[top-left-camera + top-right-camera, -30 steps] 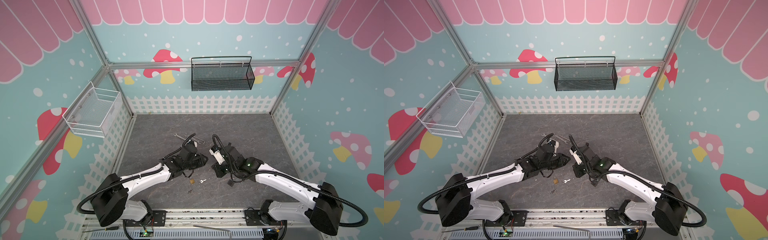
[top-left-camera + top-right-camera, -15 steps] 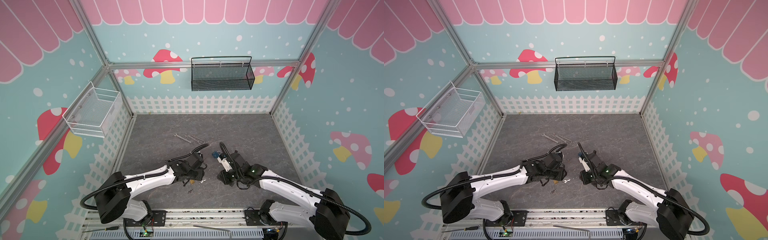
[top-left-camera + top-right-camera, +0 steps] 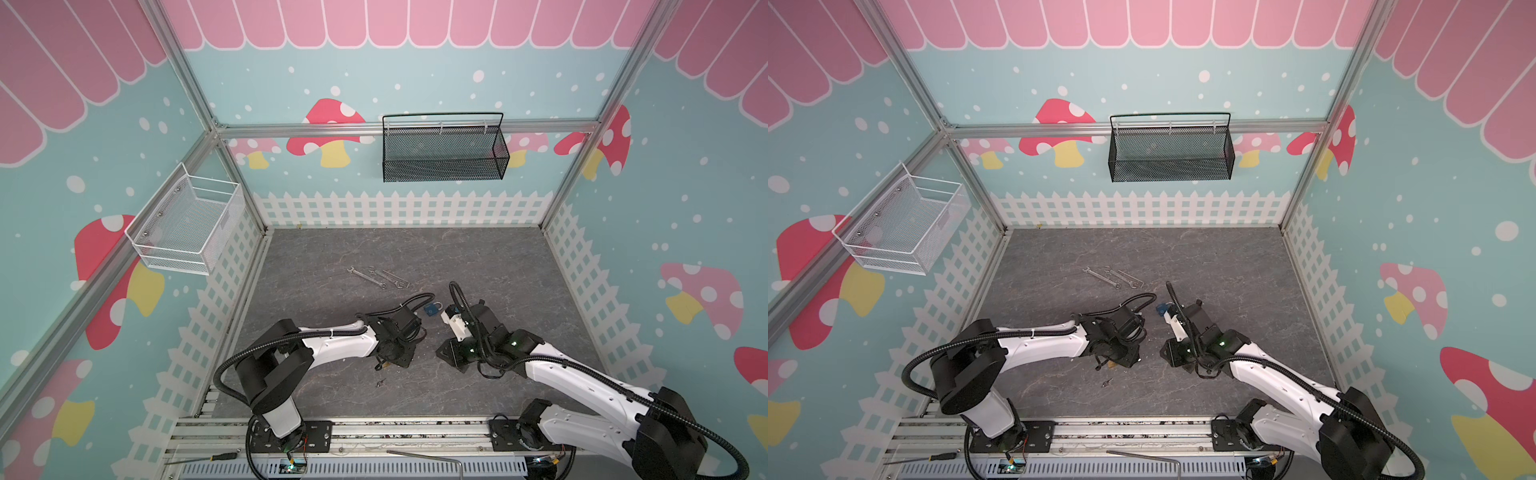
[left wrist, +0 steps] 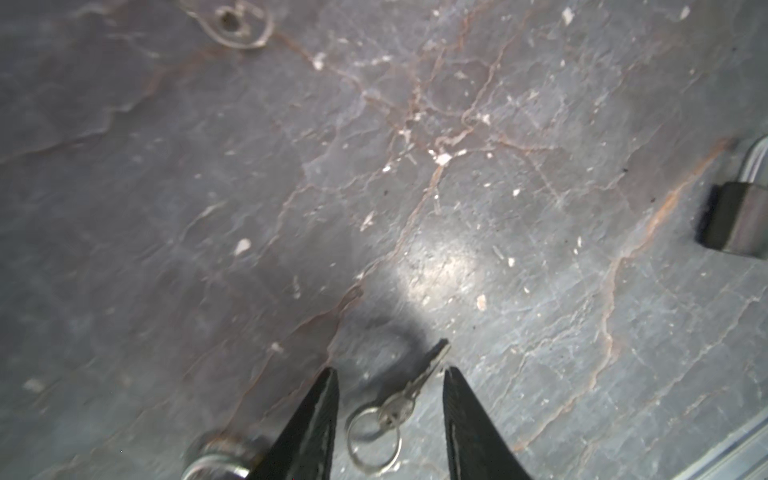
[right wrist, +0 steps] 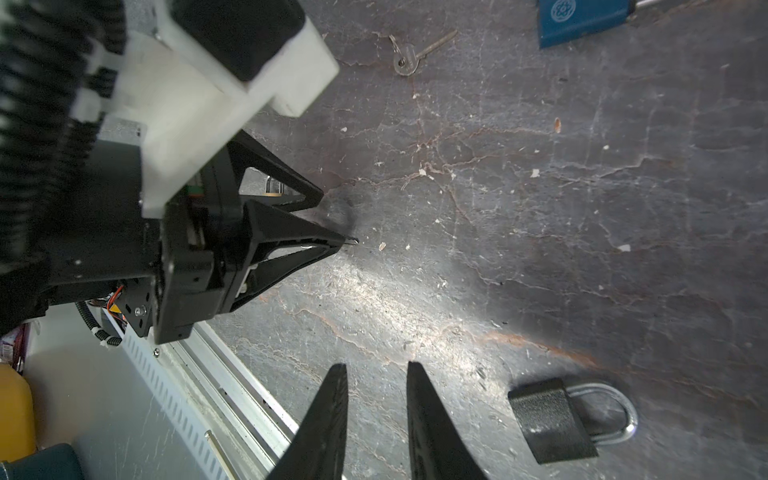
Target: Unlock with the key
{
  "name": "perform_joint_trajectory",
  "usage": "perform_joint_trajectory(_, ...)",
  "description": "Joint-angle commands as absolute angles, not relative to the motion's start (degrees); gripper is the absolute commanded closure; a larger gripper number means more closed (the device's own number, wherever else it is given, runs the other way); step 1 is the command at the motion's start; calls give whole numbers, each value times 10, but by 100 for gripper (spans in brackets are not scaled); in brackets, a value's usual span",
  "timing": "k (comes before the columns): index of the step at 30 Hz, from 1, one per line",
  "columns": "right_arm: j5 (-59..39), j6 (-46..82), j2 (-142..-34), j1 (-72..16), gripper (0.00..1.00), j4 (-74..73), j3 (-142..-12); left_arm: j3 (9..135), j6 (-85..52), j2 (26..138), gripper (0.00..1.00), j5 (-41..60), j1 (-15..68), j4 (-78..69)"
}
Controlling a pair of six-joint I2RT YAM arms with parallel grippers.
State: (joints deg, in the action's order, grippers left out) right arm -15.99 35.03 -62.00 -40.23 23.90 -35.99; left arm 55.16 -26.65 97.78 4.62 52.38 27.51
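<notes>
A small silver key (image 4: pixel 417 380) on a split ring lies flat on the grey floor between the fingers of my left gripper (image 4: pixel 390 370). That gripper is open and straddles the key just above the floor, touching neither side. In both top views the left gripper (image 3: pixel 397 359) points down and hides the key. A black padlock (image 5: pixel 552 424) lies on its side just to the side of my right gripper (image 5: pixel 377 365), which is open and holds nothing. A blue padlock (image 3: pixel 432 309) lies further back, between the two arms.
Another key (image 5: pixel 409 54) lies near the blue padlock (image 5: pixel 582 16). A brass-coloured piece (image 3: pixel 386 365) sits by the left gripper, and a small dark item (image 3: pixel 380 382) lies in front of it. Wrenches (image 3: pixel 374 276) lie mid-floor. The metal rail (image 5: pixel 232 374) runs along the front edge.
Both arms have drawn back toward the front edge and come down lower. The left gripper now stands over the key. Both grippers have opened wider.
</notes>
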Motion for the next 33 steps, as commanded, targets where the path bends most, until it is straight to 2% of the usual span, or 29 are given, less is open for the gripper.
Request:
perform_joint_trajectory(1, -167, 352, -615, -397, 72, 236, -349, 566, -247, 991, 60, 62, 526, 281)
perform_joint_trajectory(28, -175, 334, -613, -378, 72, 227, -328, 537, -338, 988, 73, 16, 578, 347)
perform_joint_trajectory(33, -177, 330, -612, -374, 71, 226, -328, 556, -400, 988, 76, 13, 591, 376)
